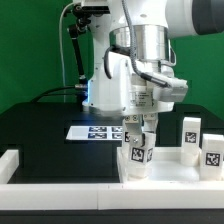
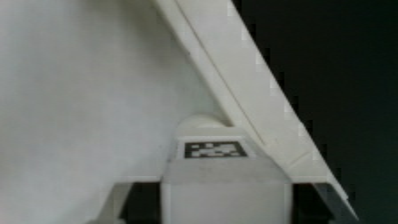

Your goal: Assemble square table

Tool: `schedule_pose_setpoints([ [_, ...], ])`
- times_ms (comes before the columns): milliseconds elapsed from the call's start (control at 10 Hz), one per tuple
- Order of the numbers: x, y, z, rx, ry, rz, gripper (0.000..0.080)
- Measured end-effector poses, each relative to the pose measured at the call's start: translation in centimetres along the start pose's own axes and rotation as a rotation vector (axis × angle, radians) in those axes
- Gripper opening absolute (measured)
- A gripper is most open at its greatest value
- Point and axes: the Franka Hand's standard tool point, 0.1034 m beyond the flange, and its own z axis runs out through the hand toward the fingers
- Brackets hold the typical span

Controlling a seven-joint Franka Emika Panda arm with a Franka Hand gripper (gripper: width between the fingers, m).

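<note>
Table top: the white square top (image 1: 160, 172) lies flat at the front of the black table (image 1: 40, 125), jammed into the corner made by the low white rails (image 1: 22, 158). My guess is it sits there so it cannot slide while legs are fitted.
Held leg: one chunky white leg (image 1: 139, 148) stands upright over the top's near-left part, its tag facing us. In the wrist view the leg (image 2: 215, 160) shows between the finger pads (image 2: 139, 205), with the top (image 2: 80, 90) pale beneath it.
Gripper: the gripper (image 1: 141, 128) is clenched on that leg's upper end, pointing down at a slight tilt. Probably downward so the leg's foot meets its hole.
Contact: whether the leg's base already touches the top I cannot tell.
Spare legs: two more legs (image 1: 190, 136) and (image 1: 214, 150) stand at about three o'clock from the held one, near each other, apart from it.
Marker board: the marker board (image 1: 95, 131) lies at roughly eleven o'clock from the held leg, farther back.
Stage: a leg-fitting step, I judge; the fourth leg is partly in sight behind the held one.
</note>
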Motion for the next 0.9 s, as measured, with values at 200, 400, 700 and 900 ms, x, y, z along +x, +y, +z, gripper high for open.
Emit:
schedule_pose_setpoints([
  [200,0.04,-0.01,0.02,0.000,0.002,-0.029,0.0291],
  [400,-0.64,-0.05,-0.13,-0.031,0.046,-0.512,0.0588],
  [700,-0.38,-0.16,-0.09,-0.034,0.048,-0.707,0.0646],
  [900,-0.35,-0.67,-0.21,-0.062,0.063,-1.037,0.0646],
])
